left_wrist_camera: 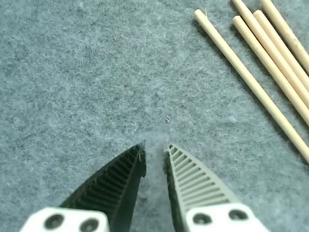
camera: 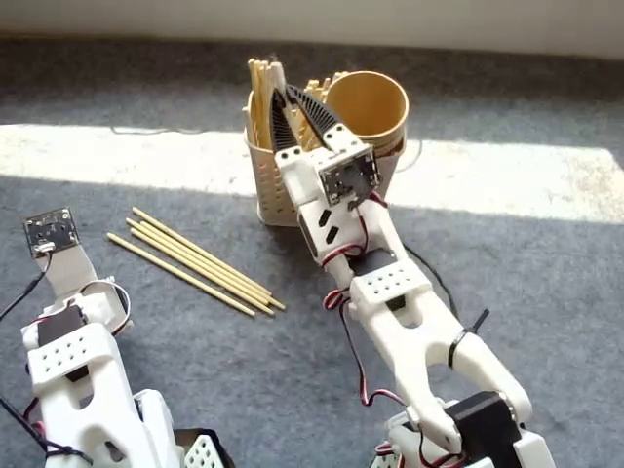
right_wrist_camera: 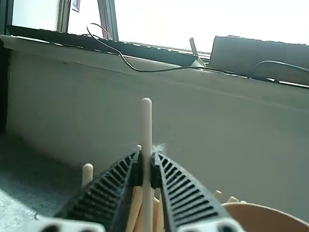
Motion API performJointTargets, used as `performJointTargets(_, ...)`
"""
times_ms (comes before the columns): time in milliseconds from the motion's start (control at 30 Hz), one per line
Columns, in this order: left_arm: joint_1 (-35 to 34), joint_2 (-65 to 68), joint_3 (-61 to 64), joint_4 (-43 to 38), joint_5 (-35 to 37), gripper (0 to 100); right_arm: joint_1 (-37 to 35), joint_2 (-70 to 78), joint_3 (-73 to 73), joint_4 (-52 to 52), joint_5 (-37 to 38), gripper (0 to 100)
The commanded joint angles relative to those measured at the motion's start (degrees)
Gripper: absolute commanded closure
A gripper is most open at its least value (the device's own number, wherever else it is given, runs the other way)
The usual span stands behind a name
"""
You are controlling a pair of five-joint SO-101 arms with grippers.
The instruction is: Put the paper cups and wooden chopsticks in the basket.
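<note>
Wooden chopstick [right_wrist_camera: 146, 121] stands pinched in the right gripper [right_wrist_camera: 147, 157] over the basket [camera: 273, 190] (paper cup [camera: 369, 97] inside); left gripper [left_wrist_camera: 154, 152] hangs slightly parted.

Jaws slightly apart, chopsticks [left_wrist_camera: 260, 94] on carpet [left_wrist_camera: 87, 82]

The left arm [camera: 76, 375] and the right arm [camera: 414, 312] are white plastic with rows of little round holes. Red and black wires [camera: 336, 300] loop along them. A black strap [camera: 458, 343] wraps the right arm. The left gripper [left_wrist_camera: 155, 146] has one black finger [left_wrist_camera: 116, 188] and one pale finger [left_wrist_camera: 195, 183], both with ridges. The right gripper [right_wrist_camera: 147, 155] has two black ridged fingers [right_wrist_camera: 186, 193].
</note>
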Motion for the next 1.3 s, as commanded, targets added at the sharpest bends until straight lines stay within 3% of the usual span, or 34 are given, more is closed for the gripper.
performJointTargets(0,-0.40,-0.92,-0.40,-0.79,-0.53,93,-0.48,-0.66,2.95,-1.01,-0.62,99.2)
performJointTargets(167,-0.48,-0.92,-0.31,-0.79,-0.53,93,-1.98,-5.67,3.74,5.41,-0.62,88.5)
performJointTargets(533,-0.57,-0.92,-0.31,-0.79,-0.53,93,-3.12,-25.98,-9.27,33.63,-0.62,88.2)
performJointTargets(700,-0.84,-0.92,-0.57,-0.79,-0.53,93,-8.75,-33.89,-13.14,44.53,-0.62,88.2)
performJointTargets(800,-4.53,-1.01,-0.84,-0.88,-0.26,93,-14.11,-38.99,-13.23,49.54,-0.70,88.2)
performJointTargets(1000,-9.36,-1.01,-2.07,-0.88,0.18,93,-15.60,-44.44,-13.14,59.21,-13.54,88.2)
performJointTargets(1267,-11.65,-1.01,-2.15,-2.37,3.60,93,-16.48,-37.76,-13.14,68.44,-13.89,88.2)
